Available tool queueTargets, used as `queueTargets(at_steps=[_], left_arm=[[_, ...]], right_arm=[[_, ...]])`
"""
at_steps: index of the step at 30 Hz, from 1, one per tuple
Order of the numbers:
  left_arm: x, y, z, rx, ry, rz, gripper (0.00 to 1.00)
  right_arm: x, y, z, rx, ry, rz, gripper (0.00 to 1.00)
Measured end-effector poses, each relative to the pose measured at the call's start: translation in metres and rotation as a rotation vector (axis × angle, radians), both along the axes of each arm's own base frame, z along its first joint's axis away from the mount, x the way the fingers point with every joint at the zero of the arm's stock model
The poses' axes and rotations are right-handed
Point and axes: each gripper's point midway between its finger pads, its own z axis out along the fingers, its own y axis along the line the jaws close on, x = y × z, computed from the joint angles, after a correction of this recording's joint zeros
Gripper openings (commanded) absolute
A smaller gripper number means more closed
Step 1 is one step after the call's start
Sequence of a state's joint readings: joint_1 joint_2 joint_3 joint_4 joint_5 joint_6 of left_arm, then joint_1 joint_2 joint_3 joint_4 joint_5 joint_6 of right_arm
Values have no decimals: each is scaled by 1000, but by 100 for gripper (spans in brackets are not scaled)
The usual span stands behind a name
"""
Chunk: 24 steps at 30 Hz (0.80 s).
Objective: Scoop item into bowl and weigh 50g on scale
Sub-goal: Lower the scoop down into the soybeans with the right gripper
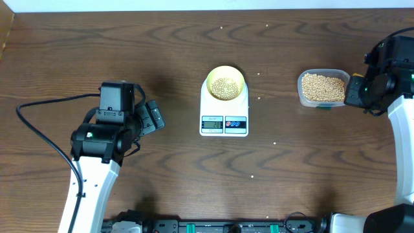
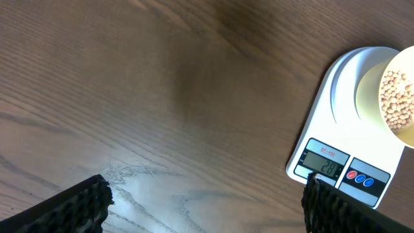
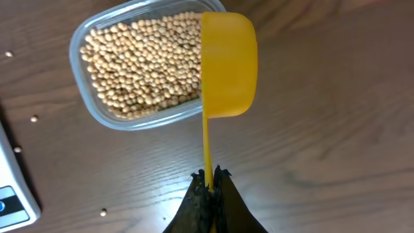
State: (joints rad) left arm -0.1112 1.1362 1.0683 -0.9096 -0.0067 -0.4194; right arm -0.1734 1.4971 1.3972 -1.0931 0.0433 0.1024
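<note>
The pale-yellow bowl (image 1: 225, 84) stands on the white scale (image 1: 224, 123) at the table's middle, partly filled with tan beans (image 1: 225, 87); bowl (image 2: 396, 97) and scale (image 2: 343, 142) also show in the left wrist view. A clear container (image 1: 321, 88) full of beans (image 3: 142, 68) sits to the right. My right gripper (image 3: 209, 176) is shut on the handle of a yellow scoop (image 3: 228, 65), whose cup hangs over the container's (image 3: 97, 110) right edge. My left gripper (image 2: 206, 200) is open and empty, left of the scale.
Several stray beans lie on the wood, such as one (image 1: 259, 74) right of the bowl and one (image 3: 34, 118) near the container. The table's front edge with dark equipment (image 1: 213, 226) runs along the bottom.
</note>
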Motion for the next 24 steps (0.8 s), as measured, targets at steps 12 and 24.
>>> queueTargets(at_steps=[12, 24], left_arm=[[0, 0, 0, 0, 0, 0, 96], [0, 0, 0, 0, 0, 0, 96]], right_arm=[[-4, 3, -2, 14, 18, 12, 1], [22, 4, -21, 42, 3, 19, 1]])
